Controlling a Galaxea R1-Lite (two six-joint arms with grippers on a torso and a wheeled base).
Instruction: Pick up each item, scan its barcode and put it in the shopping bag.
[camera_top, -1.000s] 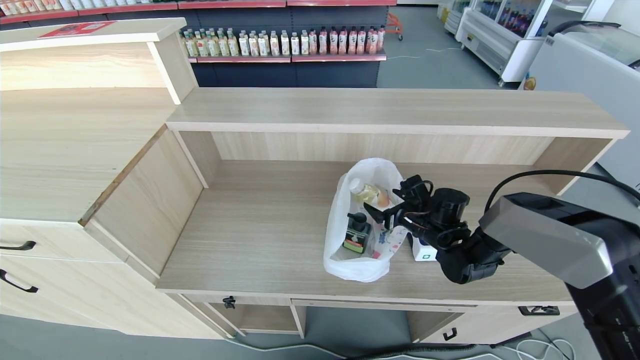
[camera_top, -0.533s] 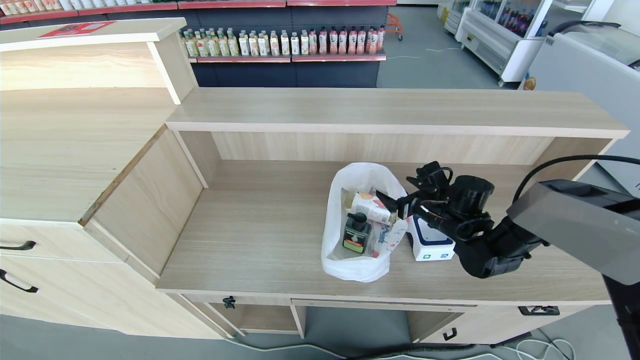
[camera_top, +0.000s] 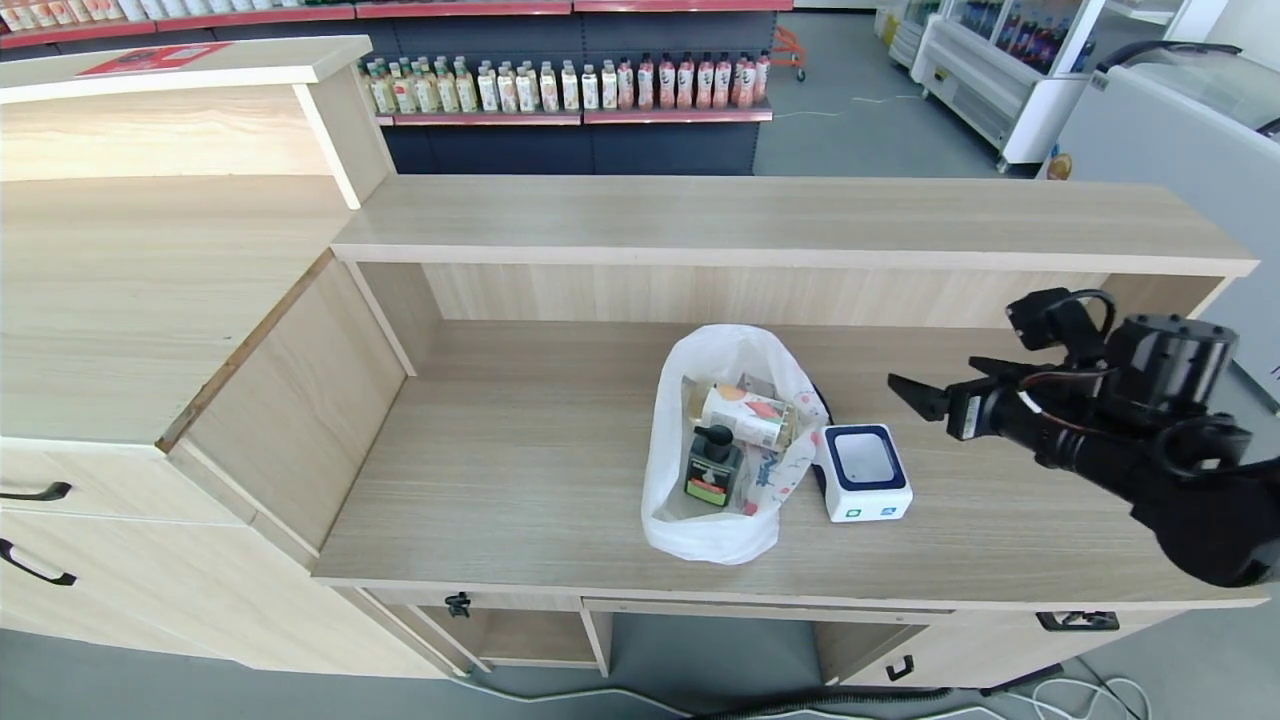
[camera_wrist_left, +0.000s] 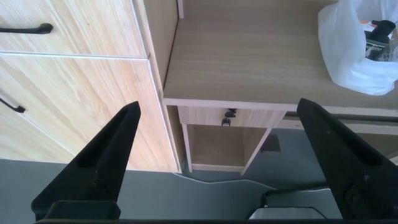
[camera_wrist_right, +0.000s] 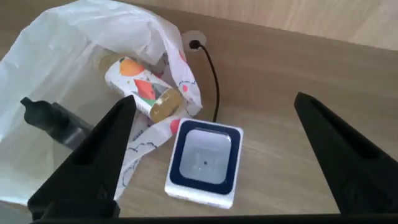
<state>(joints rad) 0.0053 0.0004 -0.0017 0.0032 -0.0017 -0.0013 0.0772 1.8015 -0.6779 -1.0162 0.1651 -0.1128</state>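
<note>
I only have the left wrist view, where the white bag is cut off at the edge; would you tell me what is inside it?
Observer: A dark pump bottle stands upright in the shopping bag, and a patterned can lies on its side just behind it.
Operator: Thank you. Where is the scanner, please?
Observer: The white scanner sits on the counter right beside the bag, on the robot's right of it.
Operator: And is the right gripper holding anything?
Observer: No, the right gripper is open and empty, above the counter further right of the scanner.
</note>
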